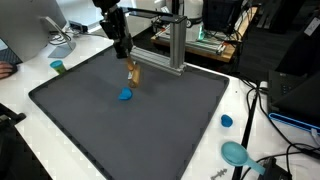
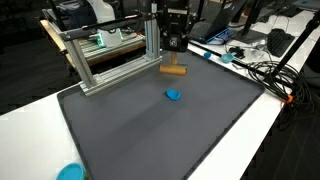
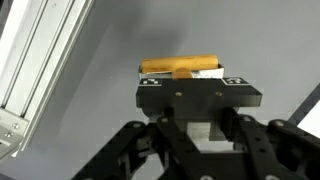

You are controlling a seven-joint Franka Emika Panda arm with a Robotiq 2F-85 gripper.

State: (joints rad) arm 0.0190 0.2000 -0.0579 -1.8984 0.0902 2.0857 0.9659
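Note:
My gripper (image 1: pixel 123 50) holds a tan wooden piece (image 1: pixel 133 72) above the dark grey mat (image 1: pixel 90 120) near the aluminium frame. In an exterior view the gripper (image 2: pixel 175 44) is holding the wooden piece (image 2: pixel 174 70). In the wrist view the wooden piece (image 3: pixel 180 66) shows beyond the black jaw block (image 3: pixel 200 125), with a pale patch between the fingers. The frames show the jaws closed on the wooden piece. A small blue object (image 1: pixel 125 95) lies on the mat in front of the wood, also seen in an exterior view (image 2: pixel 173 95).
An aluminium frame (image 1: pixel 165 55) stands at the mat's far edge, also in an exterior view (image 2: pixel 110 55). A blue cap (image 1: pixel 227 121) and a teal bowl (image 1: pixel 236 153) sit off the mat. Cables lie at the table's side (image 2: pixel 265 72). A teal cup (image 1: pixel 58 66) stands near a monitor.

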